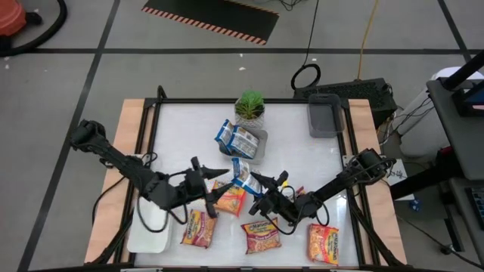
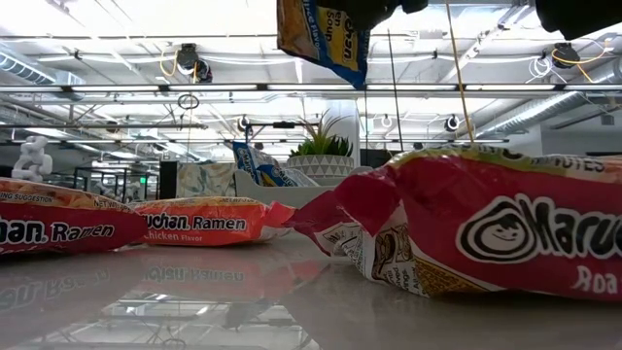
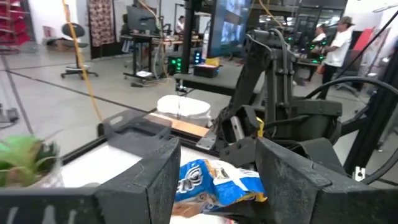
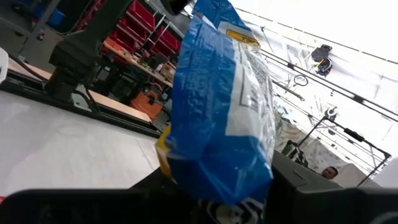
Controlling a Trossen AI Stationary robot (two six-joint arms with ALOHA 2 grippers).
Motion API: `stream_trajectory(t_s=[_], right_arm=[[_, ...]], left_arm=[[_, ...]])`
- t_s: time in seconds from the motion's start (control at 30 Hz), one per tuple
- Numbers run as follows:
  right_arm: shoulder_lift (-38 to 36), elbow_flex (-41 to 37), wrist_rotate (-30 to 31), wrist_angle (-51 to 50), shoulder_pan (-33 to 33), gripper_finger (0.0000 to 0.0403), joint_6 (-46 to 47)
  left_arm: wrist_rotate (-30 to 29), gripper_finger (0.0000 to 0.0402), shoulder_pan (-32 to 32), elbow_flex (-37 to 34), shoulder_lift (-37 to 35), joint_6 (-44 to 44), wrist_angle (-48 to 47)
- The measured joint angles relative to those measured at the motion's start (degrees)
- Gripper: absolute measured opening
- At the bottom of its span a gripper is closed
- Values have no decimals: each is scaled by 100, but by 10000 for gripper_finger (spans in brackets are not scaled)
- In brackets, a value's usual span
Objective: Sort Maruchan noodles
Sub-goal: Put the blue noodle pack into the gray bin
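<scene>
Above the middle of the white table (image 1: 302, 162), the right gripper (image 1: 252, 181) holds a blue-white packet (image 1: 241, 173) pinched between its jaws; the low view shows that packet hanging clear of the surface, so you are in the carrying step of the sort. Just to its left, the left gripper (image 1: 214, 187) hovers over an orange-red packet (image 1: 231, 199), its jaws partly open and holding nothing.

Farther back, a grey tray (image 1: 259, 147) beside the small potted plant (image 1: 249, 108) already holds other blue-white packets (image 1: 236, 137). By my judgement, your next move is to carry the held packet to that tray and release it there, keeping clear of the plant and of the left arm close by.

Along the near edge lie three more packets (image 1: 259, 236), orange-red and pink-red, well apart from one another and not yet sorted. A white tray (image 1: 149, 227) sits at the near left, and a second grey tray (image 1: 325, 117) stands bare at the far right corner.

The tabletop is glossy and mirrors the packets, so expect them to slide easily. Beyond the table you see an open workshop with desks, screens, red bins and a person (image 3: 339, 43) standing far off.
</scene>
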Motion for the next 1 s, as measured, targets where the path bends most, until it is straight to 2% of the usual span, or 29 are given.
stream_trajectory(t_s=[0.4,0.53,0.7,0.83,0.93,1.0], right_arm=[[-22,11,-31,-9,-288,116,1057],[-22,307,144,-209,-434,117,1219],[-26,1190,590,-1025,-581,117,1581],[-28,1993,617,-2445,-701,117,1925],[-28,2471,977,-3530,-806,118,2316],[-28,2598,1184,-3884,-898,118,2580]], left_arm=[[-1039,212,-836,0,-740,32,-1036],[-1348,212,-1062,0,-901,49,-1269],[-1516,212,-1288,0,-982,115,-1285],[-1521,212,-1437,0,-976,175,-1175],[-1519,212,-1530,0,-975,201,-1055],[-1521,212,-1625,0,-975,329,-869]])
